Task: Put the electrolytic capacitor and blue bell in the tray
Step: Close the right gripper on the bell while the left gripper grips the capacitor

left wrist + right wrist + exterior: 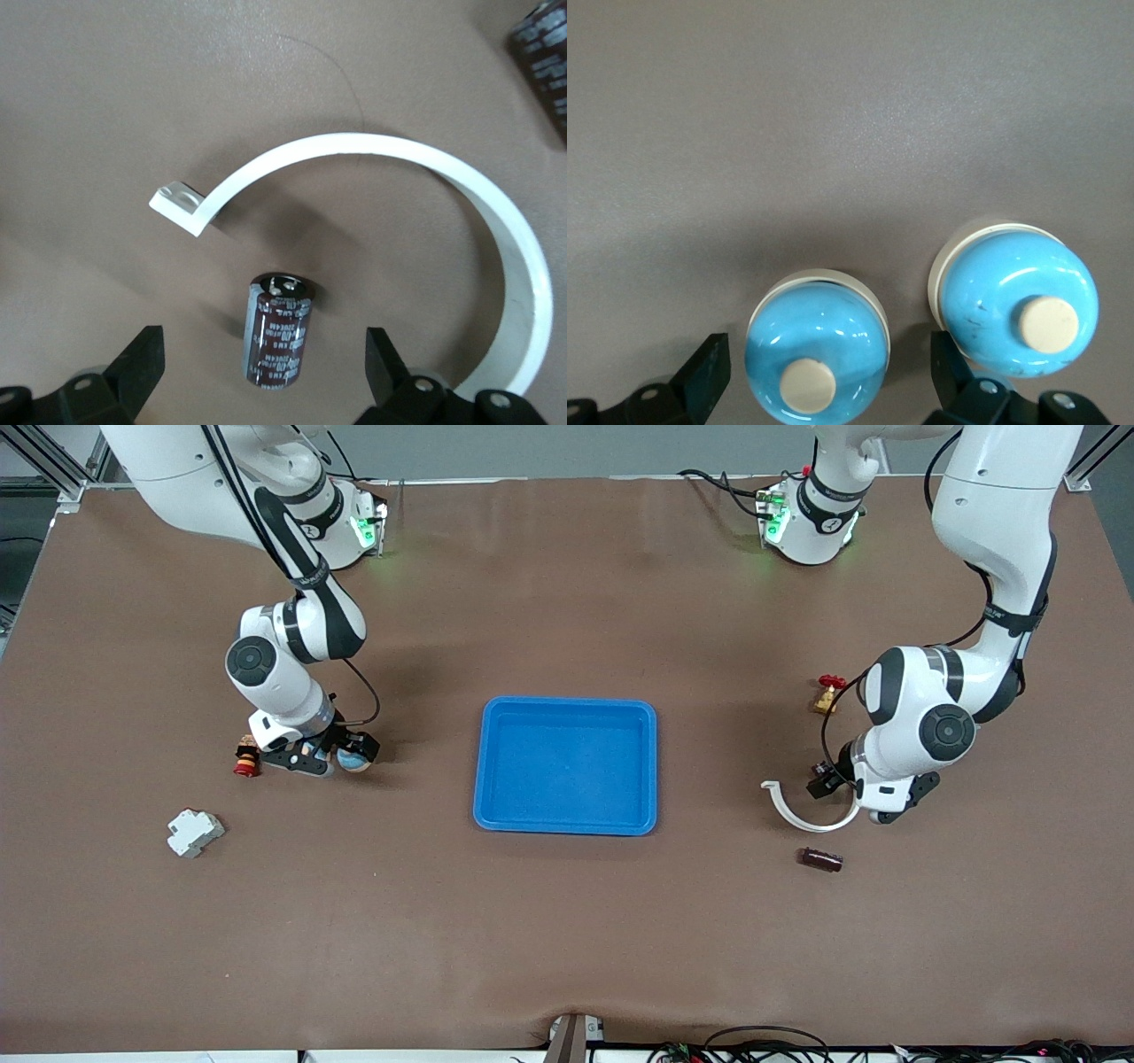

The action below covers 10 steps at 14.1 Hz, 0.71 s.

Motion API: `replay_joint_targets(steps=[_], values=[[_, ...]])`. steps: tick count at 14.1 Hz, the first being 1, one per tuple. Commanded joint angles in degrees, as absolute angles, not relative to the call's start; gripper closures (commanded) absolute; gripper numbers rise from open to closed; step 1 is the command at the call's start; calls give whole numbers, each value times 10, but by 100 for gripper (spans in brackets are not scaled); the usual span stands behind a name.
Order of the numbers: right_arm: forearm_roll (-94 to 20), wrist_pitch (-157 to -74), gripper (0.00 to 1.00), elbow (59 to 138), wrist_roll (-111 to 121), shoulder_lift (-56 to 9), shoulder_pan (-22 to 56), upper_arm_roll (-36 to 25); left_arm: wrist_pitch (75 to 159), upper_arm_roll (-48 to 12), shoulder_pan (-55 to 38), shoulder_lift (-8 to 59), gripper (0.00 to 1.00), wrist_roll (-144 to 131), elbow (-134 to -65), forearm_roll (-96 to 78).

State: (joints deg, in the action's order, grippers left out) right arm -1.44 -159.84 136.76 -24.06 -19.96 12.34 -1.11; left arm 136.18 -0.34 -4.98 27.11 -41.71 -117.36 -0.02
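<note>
The blue tray (567, 707) lies mid-table with nothing in it. My left gripper (842, 786) (264, 347) is low over the table at the left arm's end, open around a dark electrolytic capacitor (279, 332) lying on its side without touching it. A second capacitor (821, 859) (545, 62) lies on its side nearer the front camera. My right gripper (323, 760) (830, 350) is low at the right arm's end, open around one blue bell (818, 359). A second blue bell (354, 760) (1014, 301) stands just outside one finger.
A white C-shaped clip (811, 821) (381, 146) curves around the first capacitor and the left gripper. A red-and-brass valve (830, 693) sits farther from the front camera. A small red and brown stacked part (246, 757) and a white block (195, 833) lie near the right gripper.
</note>
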Motion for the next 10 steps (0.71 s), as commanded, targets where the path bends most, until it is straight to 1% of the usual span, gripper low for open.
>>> replay_joint_targets(steps=[1,8,9,10], values=[[-21,-1599,0,1360,-250,-201,126,-10,1375,-4,-52,277,0,-428,-1173,4],[-21,-1599,0,1353,-250,-209,129,-10,1397,-9,-55,290,0,-429,-1172,3],[-21,-1599,6,1349,-250,-209,131,-10,1397,-9,-54,290,1,-429,-1172,3],[-21,-1599,15,1349,-250,-209,134,-9,1397,-9,-54,290,15,-429,-1172,3]])
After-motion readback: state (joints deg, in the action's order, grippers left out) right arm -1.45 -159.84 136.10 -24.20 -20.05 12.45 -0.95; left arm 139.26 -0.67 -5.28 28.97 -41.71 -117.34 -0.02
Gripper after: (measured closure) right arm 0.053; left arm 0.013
